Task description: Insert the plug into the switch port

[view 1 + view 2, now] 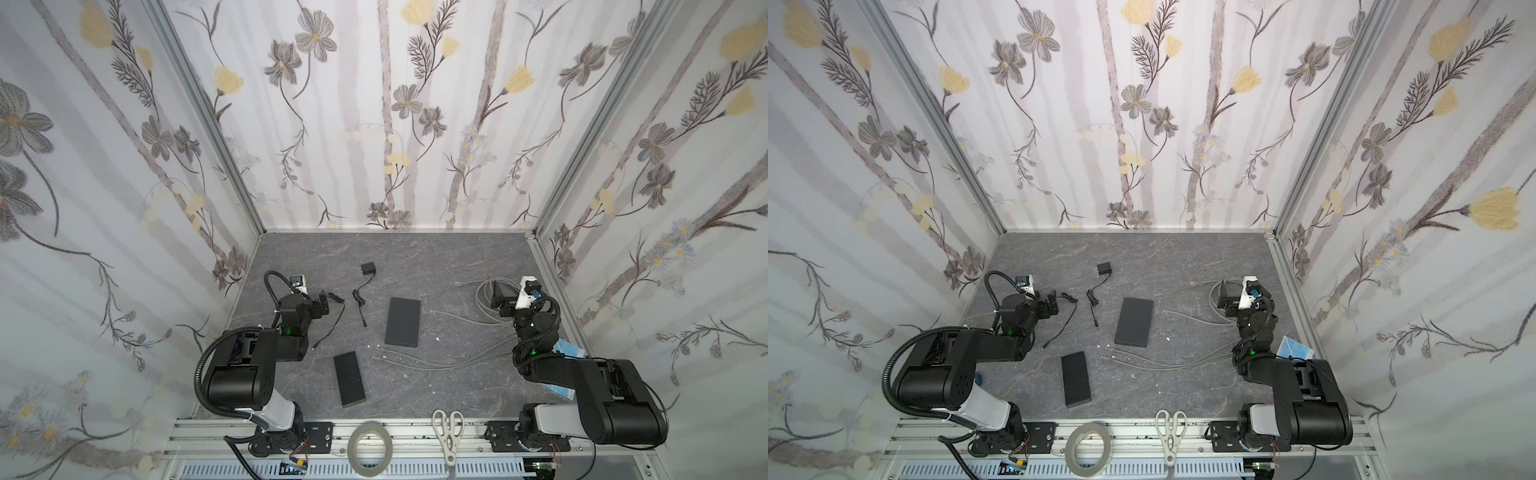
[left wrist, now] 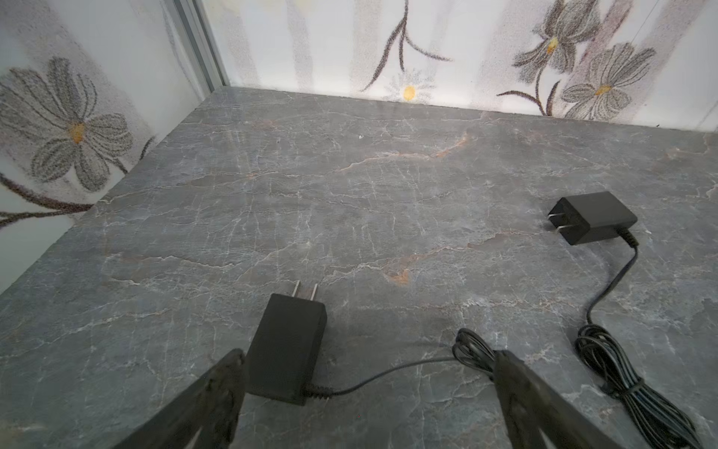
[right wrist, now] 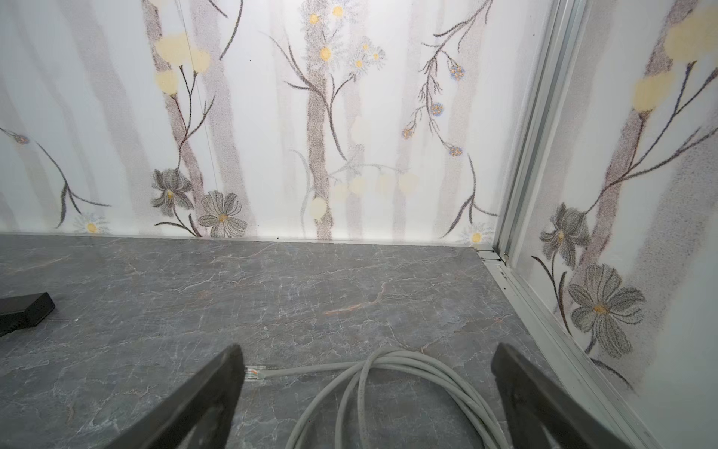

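Top views: a grey marble counter [image 1: 457, 257] sits inside flowered walls. The left tool [image 1: 323, 306] is low over the counter's left side. The right tool [image 1: 500, 293] is by the right wall, above a grey cable coil [image 1: 482, 297]. The clear plug [image 1: 457, 282] on that coil's free end lies on the counter, well apart from both switches. The large switch [image 1: 402, 322] lies flat mid-counter and the small switch [image 1: 349, 379] lies nearer the front; no ports can be made out. The far adapter [image 1: 368, 268] sits behind them, its black cord [image 1: 358, 299] trailing forward. Two loose grey cables [image 1: 436, 362] end just in front of the large switch. The scissors [image 1: 448, 428] and tape roll [image 1: 371, 444] rest on the front rail.

Left wrist: the left tool [image 2: 369, 353] is spread wide and grips nothing. The near adapter [image 2: 287, 348] lies between the fingers, just beside one of them [image 2: 221, 381], with its prongs pointing away. Whether it touches that finger I cannot tell. Its thin cord runs to a small bundle by the other finger.

Right wrist: the right tool [image 3: 368, 350] is spread wide and empty. The clear plug [image 3: 254, 373] lies on the counter just beside one finger [image 3: 209, 392], with the coil between the fingers. A corner of the far adapter [image 3: 23, 311] shows at the frame edge.
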{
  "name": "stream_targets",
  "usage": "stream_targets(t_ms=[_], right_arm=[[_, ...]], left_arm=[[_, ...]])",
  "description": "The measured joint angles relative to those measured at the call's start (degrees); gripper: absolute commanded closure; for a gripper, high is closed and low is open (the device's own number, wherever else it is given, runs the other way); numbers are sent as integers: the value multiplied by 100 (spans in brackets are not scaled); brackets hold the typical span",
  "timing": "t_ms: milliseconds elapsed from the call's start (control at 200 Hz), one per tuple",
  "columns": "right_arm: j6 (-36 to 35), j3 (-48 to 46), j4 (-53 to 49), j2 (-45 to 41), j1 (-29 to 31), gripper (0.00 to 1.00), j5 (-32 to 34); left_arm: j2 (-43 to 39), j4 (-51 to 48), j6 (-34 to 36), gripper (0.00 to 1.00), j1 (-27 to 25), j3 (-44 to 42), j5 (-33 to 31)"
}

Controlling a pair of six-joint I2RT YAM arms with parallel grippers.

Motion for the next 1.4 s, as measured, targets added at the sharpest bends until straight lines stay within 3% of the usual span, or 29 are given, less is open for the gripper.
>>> stream_targets(t_ms=[1404], right_arm=[[-66,-66,22,-11,90,0,105]], left_arm=[[0,-4,-52,0,101,22,170]])
